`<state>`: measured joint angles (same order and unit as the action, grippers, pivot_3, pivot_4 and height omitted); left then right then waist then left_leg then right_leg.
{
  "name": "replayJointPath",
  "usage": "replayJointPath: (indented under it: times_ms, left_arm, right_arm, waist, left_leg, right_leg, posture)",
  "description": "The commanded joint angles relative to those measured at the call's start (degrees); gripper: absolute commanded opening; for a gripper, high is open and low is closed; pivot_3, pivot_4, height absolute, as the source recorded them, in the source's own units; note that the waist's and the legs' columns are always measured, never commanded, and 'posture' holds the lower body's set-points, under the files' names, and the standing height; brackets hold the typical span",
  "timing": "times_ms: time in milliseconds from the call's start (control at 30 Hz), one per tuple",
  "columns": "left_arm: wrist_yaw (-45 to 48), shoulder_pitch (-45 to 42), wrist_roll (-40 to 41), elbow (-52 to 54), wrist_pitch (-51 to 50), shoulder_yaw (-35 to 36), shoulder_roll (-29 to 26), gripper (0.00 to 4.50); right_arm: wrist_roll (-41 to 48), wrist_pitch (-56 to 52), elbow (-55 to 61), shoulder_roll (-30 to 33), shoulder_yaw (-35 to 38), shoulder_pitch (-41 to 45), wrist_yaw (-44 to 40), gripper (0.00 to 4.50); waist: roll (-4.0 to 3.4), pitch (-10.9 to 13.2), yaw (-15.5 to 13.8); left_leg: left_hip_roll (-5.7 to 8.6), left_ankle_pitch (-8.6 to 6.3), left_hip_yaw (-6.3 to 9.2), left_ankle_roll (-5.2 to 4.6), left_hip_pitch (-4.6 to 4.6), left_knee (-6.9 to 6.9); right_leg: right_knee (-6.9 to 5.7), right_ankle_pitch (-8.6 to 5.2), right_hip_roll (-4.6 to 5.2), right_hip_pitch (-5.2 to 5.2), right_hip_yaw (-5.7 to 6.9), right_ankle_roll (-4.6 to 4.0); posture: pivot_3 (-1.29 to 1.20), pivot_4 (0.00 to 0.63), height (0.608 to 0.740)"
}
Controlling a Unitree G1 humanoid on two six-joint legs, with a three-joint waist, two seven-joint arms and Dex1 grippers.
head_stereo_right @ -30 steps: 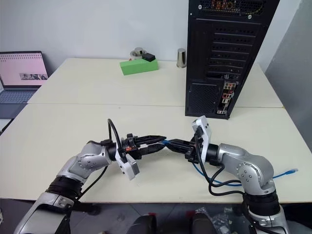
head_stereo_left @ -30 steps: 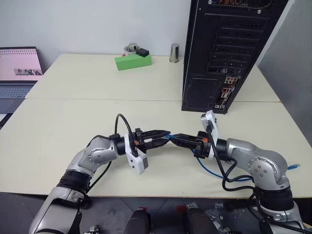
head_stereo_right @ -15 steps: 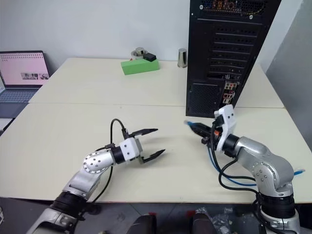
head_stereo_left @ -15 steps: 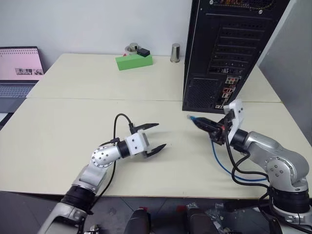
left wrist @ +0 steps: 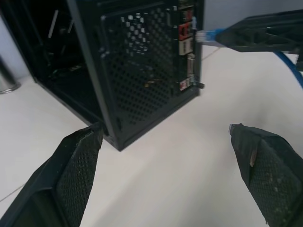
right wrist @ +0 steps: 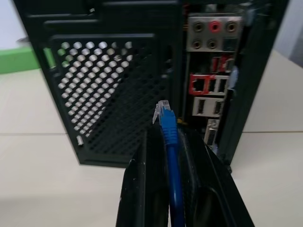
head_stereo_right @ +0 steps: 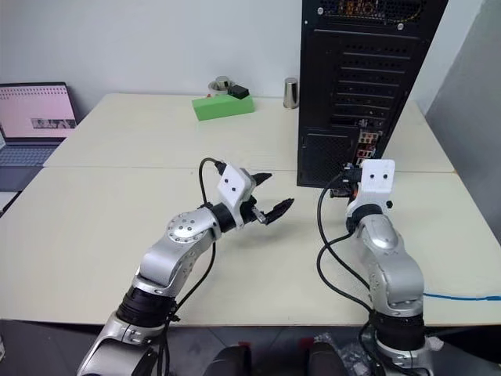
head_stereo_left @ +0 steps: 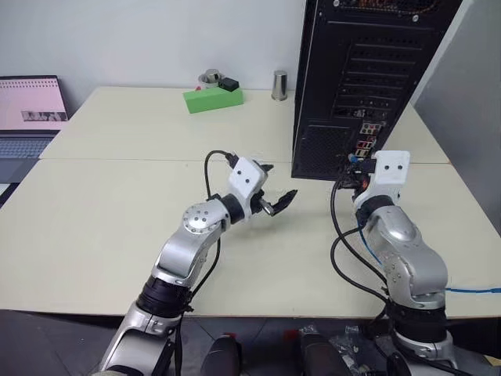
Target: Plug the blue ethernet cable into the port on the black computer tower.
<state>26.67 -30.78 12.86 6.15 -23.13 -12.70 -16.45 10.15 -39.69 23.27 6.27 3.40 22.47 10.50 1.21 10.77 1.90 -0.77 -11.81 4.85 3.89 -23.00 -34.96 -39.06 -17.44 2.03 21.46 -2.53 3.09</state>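
At centre frame in the left eye view, the left gripper (head_stereo_left: pixel 274 190) is hanging above the table (head_stereo_left: pixel 94 219) with its fingers spread wide, grasping nothing. Right of it, the right gripper (right wrist: pixel 171 142) is pinching the blue ethernet cable (right wrist: pixel 169 137), plug pointing at the rear panel of the black computer tower (head_stereo_left: pixel 368 70), which is standing at upper right. The cable is trailing toward the lower right edge.
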Motion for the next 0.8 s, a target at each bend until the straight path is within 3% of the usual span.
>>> replayJointPath:
  times_ms: [33,467,800]
  left_arm:
    - [-1.3,-3.1,-0.4,0.9,-1.4,1.6,1.8,4.5]
    - [8.3,-5.1,0.4,-0.2,1.1,0.0,1.4,4.5]
    - [9.9,-6.8,-0.2,-2.7,4.3,1.5,1.6,4.5]
  right_arm:
    - [-3.1,3.8,-0.7,-2.1,0.2,2.6,2.9,0.02]
    - [-5.5,10.4,-9.1,-6.1,2.5,6.3,4.1,0.02]
    - [-5.3,12.9,-13.8,-6.3,4.5,9.2,4.3,0.02]
  waist:
    - [0.0,0.0,0.0]
    - [-0.01,0.0,0.0]
    - [-0.01,0.0,0.1]
  left_leg:
    - [0.0,0.0,0.0,0.0,0.0,0.0]
    - [0.0,0.0,-0.03,0.0,0.0,0.02]
    - [0.0,0.0,-0.03,0.0,0.0,0.03]
  right_leg:
    - [0.0,0.0,0.0,0.0,0.0,0.0]
    - [0.0,0.0,0.0,0.02,-0.02,-0.01]
    - [0.0,0.0,0.0,0.04,-0.02,-0.01]
  posture:
    - [0.0,0.15,0.74]
    - [0.0,0.15,0.74]
    - [0.0,0.15,0.74]
